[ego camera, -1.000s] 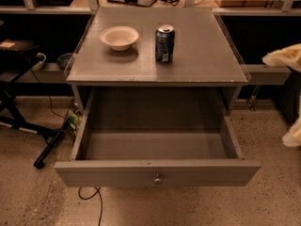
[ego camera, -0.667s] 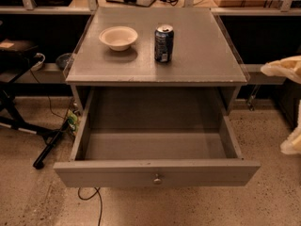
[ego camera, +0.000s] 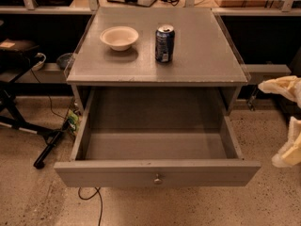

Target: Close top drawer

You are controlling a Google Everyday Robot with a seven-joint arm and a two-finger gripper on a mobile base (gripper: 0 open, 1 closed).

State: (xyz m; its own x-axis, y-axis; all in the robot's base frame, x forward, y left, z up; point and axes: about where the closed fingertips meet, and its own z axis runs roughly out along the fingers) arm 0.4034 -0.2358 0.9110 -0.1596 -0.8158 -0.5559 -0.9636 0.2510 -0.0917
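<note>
The top drawer (ego camera: 108,174) is standing pulled far out of the grey cabinet (ego camera: 197,65), toward the camera. Its flat front panel is facing the camera, with the long axis running left to right across the view, level with the floor. The small round knob (ego camera: 157,179) is sitting at the centre of that panel. The two deep sides are running straight back under the cabinet top, and the drawer's floor is showing between them.

The gripper (ego camera: 277,124) is hanging at the right edge of the view, well apart from the drawer's right front corner and touching nothing. Its two pale fingers (ego camera: 281,85) seem to be standing apart, one above the other, though the frame is cutting them off.

On the cabinet top a pale bowl (ego camera: 119,36) is sitting to the left and a blue can (ego camera: 164,43) is standing upright just right of it. A black stand (ego camera: 47,147) is resting on the speckled floor (ego camera: 28,192) at the left.
</note>
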